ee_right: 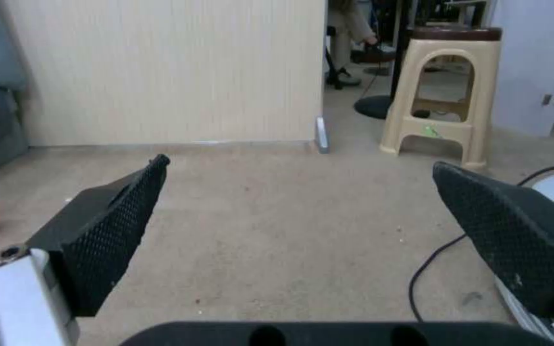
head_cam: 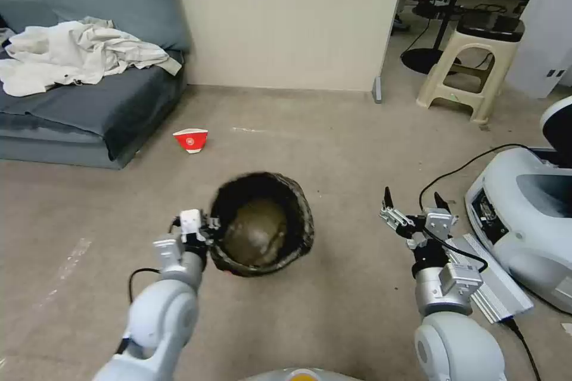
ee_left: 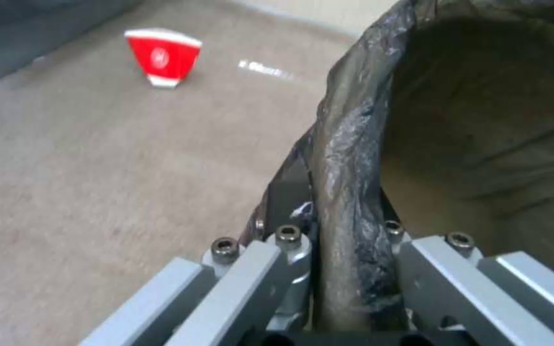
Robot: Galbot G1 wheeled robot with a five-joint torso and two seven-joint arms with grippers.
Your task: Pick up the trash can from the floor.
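The trash can (head_cam: 262,232), a round bin wrapped in a crinkled dark bag liner, is tilted with its mouth facing me above the beige carpet floor (head_cam: 333,149). My left gripper (head_cam: 210,231) is shut on its rim at the left side. In the left wrist view the liner-covered rim of the trash can (ee_left: 347,192) runs between the two grey fingers (ee_left: 290,240), one inside and one outside the wall. My right gripper (head_cam: 414,202) hangs open to the right of the can, apart from it, with its black pads (ee_right: 120,226) spread wide over bare floor (ee_right: 290,226).
A red-and-white paper bowl (head_cam: 190,139) lies on the carpet near a grey sofa (head_cam: 89,107) with crumpled cloth. A beige stool (head_cam: 471,65) stands at the back right. A white machine (head_cam: 524,214) with a black cable and a flat grey device sit at my right.
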